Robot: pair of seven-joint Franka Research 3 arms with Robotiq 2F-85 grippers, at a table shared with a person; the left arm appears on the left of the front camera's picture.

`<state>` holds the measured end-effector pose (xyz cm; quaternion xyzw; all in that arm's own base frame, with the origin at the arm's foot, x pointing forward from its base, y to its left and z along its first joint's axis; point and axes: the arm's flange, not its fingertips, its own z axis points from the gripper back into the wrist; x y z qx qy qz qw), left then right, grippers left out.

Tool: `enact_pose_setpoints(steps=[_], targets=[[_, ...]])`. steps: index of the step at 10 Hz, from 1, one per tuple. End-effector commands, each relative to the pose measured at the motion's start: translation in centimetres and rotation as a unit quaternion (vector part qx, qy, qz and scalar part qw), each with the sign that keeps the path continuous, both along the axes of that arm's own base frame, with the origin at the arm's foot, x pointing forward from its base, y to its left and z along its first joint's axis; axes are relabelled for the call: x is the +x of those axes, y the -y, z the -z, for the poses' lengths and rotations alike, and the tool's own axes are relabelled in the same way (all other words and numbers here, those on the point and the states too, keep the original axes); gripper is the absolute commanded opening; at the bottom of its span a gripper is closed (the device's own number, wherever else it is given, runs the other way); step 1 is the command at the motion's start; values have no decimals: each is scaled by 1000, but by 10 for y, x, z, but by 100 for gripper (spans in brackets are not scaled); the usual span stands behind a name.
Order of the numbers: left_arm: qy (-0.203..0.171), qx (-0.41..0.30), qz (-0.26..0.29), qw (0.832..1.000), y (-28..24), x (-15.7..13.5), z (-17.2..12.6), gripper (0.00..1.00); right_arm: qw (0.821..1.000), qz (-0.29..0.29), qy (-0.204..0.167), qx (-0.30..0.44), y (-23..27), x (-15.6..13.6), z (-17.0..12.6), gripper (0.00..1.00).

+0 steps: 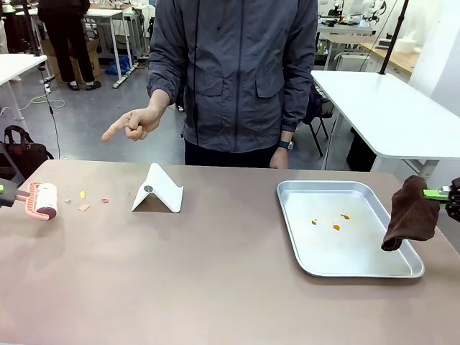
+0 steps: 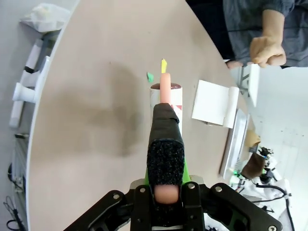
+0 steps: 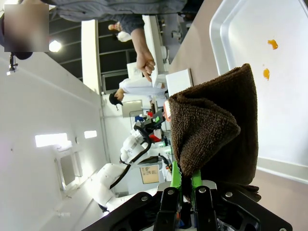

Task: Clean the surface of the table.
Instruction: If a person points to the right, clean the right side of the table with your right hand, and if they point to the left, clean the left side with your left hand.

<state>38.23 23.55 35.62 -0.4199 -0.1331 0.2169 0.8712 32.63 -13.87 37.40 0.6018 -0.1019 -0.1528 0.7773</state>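
Brown cloth (image 3: 216, 130) in right claw (image 3: 186, 175); front view: scraps (image 1: 84, 207) on table (image 1: 215, 273).

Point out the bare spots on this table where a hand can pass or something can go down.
The table is bare along the whole near side and between the white folded stand and the metal tray. Crowded: the left edge, where coloured scraps lie beside the lint roller, and the tray's right rim, where the brown cloth hangs.
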Motion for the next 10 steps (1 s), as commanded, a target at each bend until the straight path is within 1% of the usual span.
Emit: enact_pose_setpoints(steps=[1, 3, 4, 5, 9, 10], targets=[[1, 24, -19, 1000, -5, 13, -6, 21, 1000, 8, -9, 0, -1, 0, -6, 0], [4, 28, -30, 999, -6, 23, -1, 21, 1000, 8, -9, 0, -1, 0, -6, 0], [0, 41, -50, 998, -9, 31, 4, 21, 1000, 8, -9, 0, -1, 0, -6, 0], [-13, 29, -34, 999, -9, 38, 8, 21, 1000, 8, -9, 0, -1, 0, -6, 0], [-45, 30, -29, 998, -6, 65, 18, 21, 1000, 8, -9, 0, -1, 0, -6, 0], [-51, 45, -33, 997, -1, 72, 23, 21, 1000, 8, -9, 0, -1, 0, -6, 0]])
